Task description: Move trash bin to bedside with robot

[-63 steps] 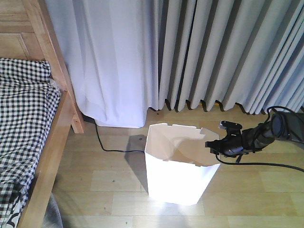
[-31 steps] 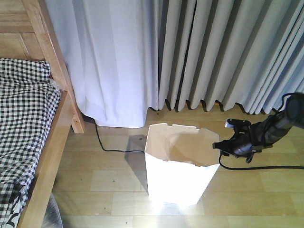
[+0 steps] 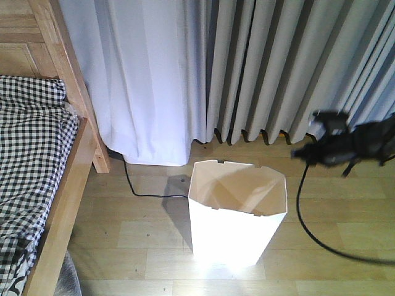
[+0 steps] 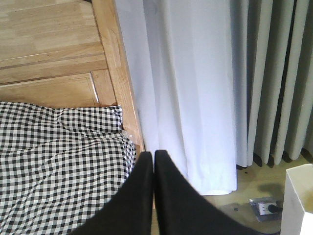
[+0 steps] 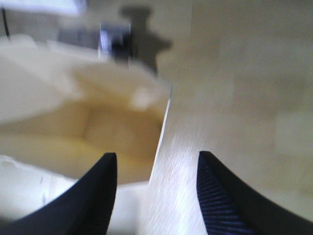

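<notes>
The light wooden plank floor [image 3: 142, 234] carries the white trash bin [image 3: 237, 216], standing upright near the middle. A black cable [image 3: 133, 185] trails from the curtain foot toward the bin's left side (another loops at far right). The bed frame [image 3: 68, 197] stands left.

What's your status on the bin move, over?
Right tool open, empty, clear of the trash bin. Left tool shut, empty. Bin upright on the floor, apart from the bed. Black cable on floor between.
</notes>
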### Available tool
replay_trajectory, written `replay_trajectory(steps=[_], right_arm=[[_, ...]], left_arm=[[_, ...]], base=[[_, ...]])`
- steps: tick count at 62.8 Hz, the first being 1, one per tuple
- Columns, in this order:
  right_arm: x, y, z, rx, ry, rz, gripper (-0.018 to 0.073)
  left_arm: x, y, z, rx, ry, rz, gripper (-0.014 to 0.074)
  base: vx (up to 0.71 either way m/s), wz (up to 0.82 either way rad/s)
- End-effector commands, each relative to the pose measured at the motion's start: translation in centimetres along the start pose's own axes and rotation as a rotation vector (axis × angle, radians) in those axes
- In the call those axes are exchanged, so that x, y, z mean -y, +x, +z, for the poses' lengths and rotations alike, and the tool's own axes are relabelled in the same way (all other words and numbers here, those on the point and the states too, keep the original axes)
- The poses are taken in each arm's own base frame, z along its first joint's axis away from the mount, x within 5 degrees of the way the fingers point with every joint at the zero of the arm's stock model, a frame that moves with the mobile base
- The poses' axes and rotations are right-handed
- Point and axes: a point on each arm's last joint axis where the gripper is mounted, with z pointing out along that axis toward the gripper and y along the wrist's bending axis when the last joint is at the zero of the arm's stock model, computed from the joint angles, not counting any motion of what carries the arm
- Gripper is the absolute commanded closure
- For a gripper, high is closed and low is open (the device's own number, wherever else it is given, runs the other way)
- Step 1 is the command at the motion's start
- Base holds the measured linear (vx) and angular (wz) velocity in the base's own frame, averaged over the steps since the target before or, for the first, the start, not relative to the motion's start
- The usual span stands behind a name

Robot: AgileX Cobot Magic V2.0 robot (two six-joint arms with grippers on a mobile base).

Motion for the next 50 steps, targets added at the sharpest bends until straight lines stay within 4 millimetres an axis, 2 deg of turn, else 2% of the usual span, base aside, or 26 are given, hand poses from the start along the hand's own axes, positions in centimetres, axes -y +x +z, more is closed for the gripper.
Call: replay_trajectory(steps=[1,7,14,24,30,37,44,50], right_arm=[[-0.2,-3.4,-5.6,0.154,0.022,-0.094,0.0196],[-0.4,-5.2,-10.4,0.268,0.066,-0.121,0.0196],[-1.0,-6.3,-15.7,0.397,0.088,-0.136,0.0196],[-2.0,-6.1,-22.7,0.561,0.105,-0.152,0.0196],[-2.8,-4.7,-26.9,0.663,0.111,-0.135,0.0196],[-3.6,-2.1,-30.8,0.758,0.125,-0.137,0.0196],[-4.4,0.9,-33.5,0.840,0.138,-0.137,0.0196],[-4.9,3.7,-35.0,0.905,0.136,-0.104,0.0196]], left_arm=[[0.2,0.2,0.2,0.055,0.012,-0.007,0.0602],[0.2,0.2,0.2,0.055,0.012,-0.007,0.0602],[0.2,0.2,0.2,0.055,0.012,-0.007,0.0602],[0.2,0.2,0.2,0.055,0.012,-0.007,0.0602],[0.2,0.2,0.2,0.055,0.012,-0.007,0.0602],[0.2,0.2,0.2,0.055,0.012,-0.007,0.0602],[0.2,0.2,0.2,0.055,0.012,-0.007,0.0602],[0.2,0.2,0.2,0.055,0.012,-0.007,0.0602]], base=[[0.00,0.00],[0.00,0.00],[0.00,0.00],[0.00,0.00],[0.00,0.00],[0.00,0.00],[0.00,0.00],[0.00,0.00]])
